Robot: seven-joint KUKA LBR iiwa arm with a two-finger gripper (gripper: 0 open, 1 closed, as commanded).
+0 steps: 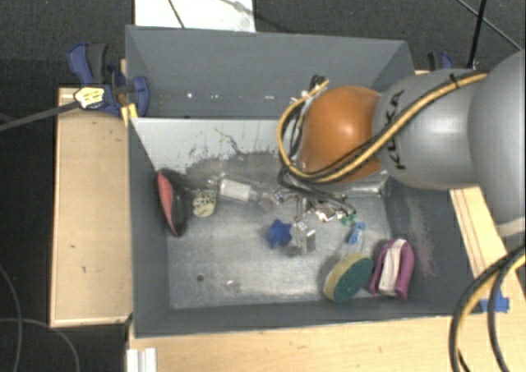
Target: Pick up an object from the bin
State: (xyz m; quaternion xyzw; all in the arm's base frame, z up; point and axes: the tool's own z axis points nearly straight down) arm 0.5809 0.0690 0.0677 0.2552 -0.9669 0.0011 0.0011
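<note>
The grey bin (246,75) held a blue piece (279,235), a green-and-yellow disc (349,277), a purple-and-white roll (393,268) and a red-and-black paddle (171,200), while the arm's cover (337,128) above the bin was orange.

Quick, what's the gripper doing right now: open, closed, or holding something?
Gripper: cannot be told; it sits beside a small blue object mid-bin.

A flat oval pad (171,200), red-faced with a black rim, stands on edge at centre left of the frame, against the left wall of the grey metal bin (148,231). Just right of it lies a small pale yellow round lump (203,204). At lower right, a round yellow-and-green sponge (348,277) touches a purple-and-white fabric roll (393,267) on its right.
</note>
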